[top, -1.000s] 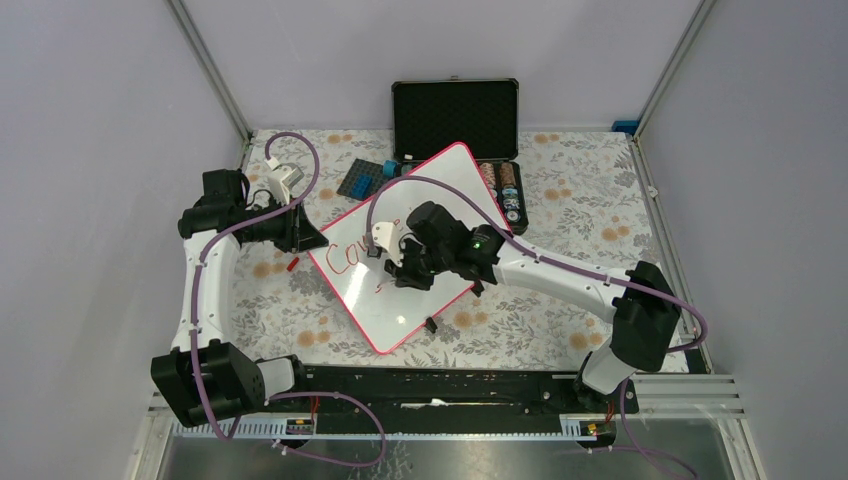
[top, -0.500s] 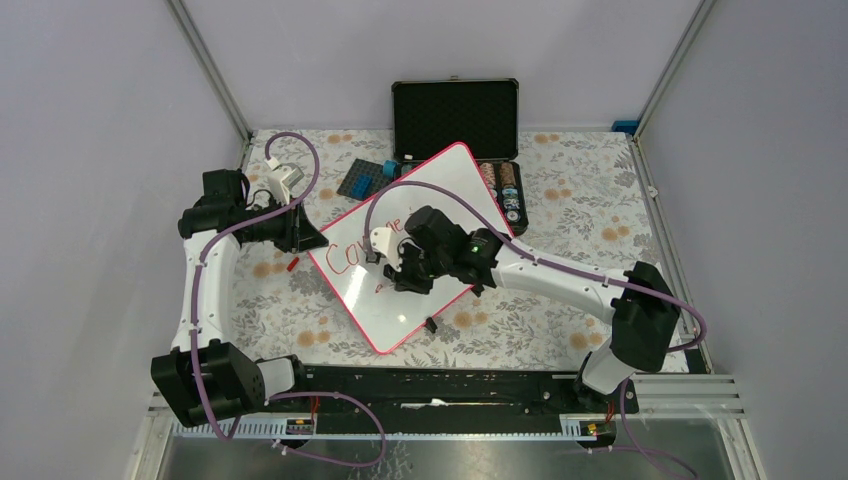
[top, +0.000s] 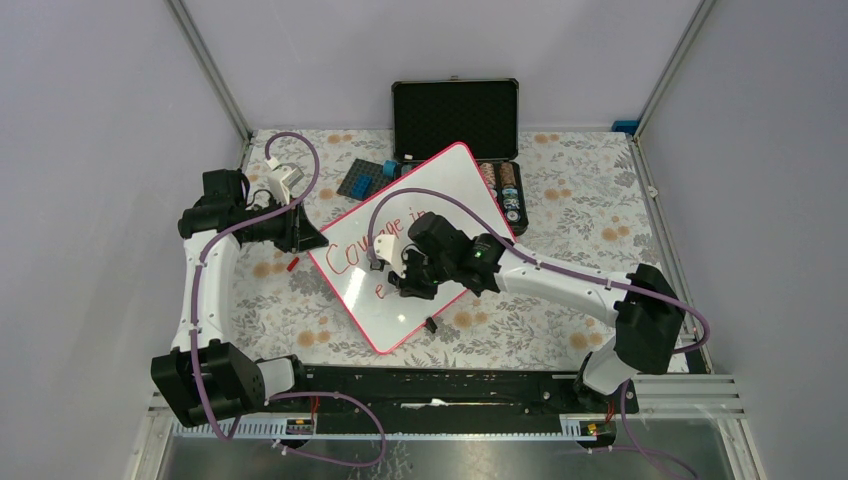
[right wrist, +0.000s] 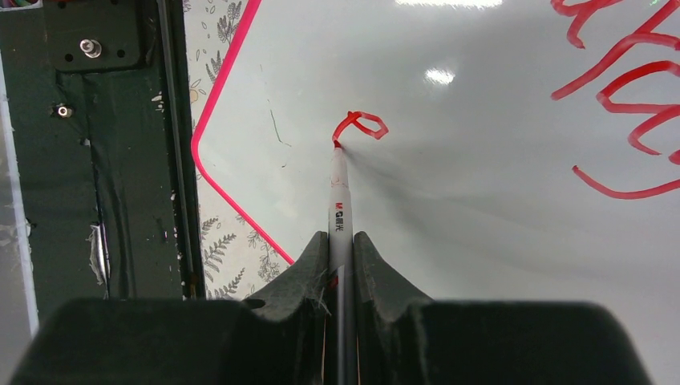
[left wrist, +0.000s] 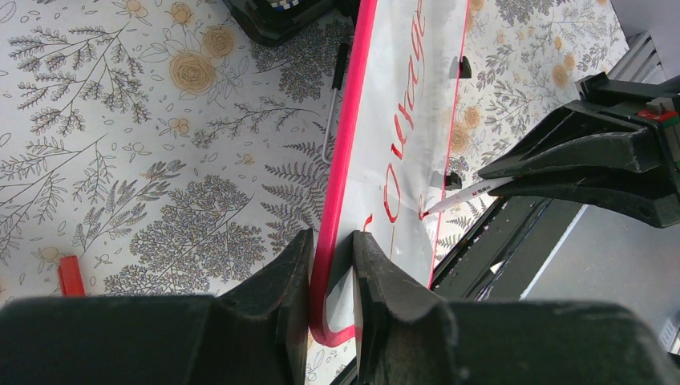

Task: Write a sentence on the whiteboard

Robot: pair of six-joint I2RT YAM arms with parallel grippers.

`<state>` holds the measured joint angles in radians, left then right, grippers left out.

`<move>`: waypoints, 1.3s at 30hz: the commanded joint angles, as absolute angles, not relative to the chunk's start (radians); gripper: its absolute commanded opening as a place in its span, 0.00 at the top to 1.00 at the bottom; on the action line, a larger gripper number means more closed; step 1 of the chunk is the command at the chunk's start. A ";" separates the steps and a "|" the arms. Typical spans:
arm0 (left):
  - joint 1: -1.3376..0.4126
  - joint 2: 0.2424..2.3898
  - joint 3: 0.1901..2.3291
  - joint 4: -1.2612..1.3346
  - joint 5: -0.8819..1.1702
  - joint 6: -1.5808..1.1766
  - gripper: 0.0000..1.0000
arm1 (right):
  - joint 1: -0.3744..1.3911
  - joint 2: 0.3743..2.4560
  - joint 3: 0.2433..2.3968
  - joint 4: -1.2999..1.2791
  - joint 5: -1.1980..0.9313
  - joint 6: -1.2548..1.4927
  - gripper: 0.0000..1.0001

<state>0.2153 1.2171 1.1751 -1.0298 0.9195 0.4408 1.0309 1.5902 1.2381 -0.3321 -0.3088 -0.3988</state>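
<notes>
Right wrist view told it best: my right tool (right wrist: pixel 341 241) was pinched tight on the marker (right wrist: pixel 340 188), its tip touching the whiteboard (right wrist: pixel 481 241) at the tail of a small red loop, the "e" opening the second line of the sentence (right wrist: pixel 362 126). Over on the other side, my left tool (left wrist: pixel 330 249) was narrow, clamped on the board's pink-red frame (left wrist: pixel 341 160) at the corner nearest the surface's left edge.

To do this step well, I judged, the pressure had to be light and even, the letters matched in size to the line above, the row run parallel beneath it, and the left clamp firm so nothing slid under the stroke.

And the board itself? It lay askew in the middle of the surface (top: pixel 600 200), one rounded corner up by the black case (top: pixel 455 115) at the far edge, another toward the near edge. Glossy white, glare spots on it, "Courage in" in looping red script.
</notes>
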 commanded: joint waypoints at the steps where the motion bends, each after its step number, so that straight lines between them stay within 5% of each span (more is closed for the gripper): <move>1: 0.210 1.210 1.163 -0.998 0.895 0.466 0.99 | 1.027 1.554 1.241 -0.337 -0.249 -0.424 1.00; 39: 0.210 1.201 1.163 -0.998 0.903 0.463 0.99 | 0.974 1.539 1.359 -0.427 -0.343 -0.416 1.00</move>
